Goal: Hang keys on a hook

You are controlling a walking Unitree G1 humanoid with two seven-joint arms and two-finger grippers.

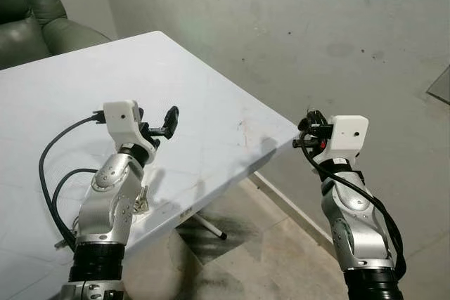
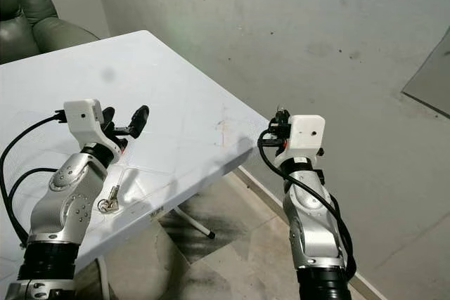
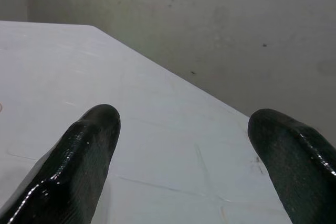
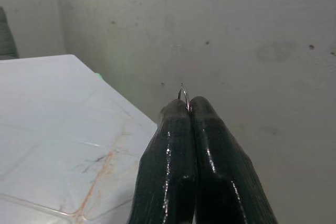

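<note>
While the left end effector (image 2: 133, 123) gapes wide above the desk (image 2: 183, 103), keys (image 2: 107, 201) lie beside its arm; the right end effector (image 4: 189, 106), past the desk's corner, pinches a metal ring (image 4: 183, 95).

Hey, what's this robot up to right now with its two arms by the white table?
The right gripper is shut on a thin metal ring, held up just past the corner of the white table, facing the grey wall. The left gripper hovers open over the tabletop. A key lies on the table near its front edge, beside the left arm.
</note>
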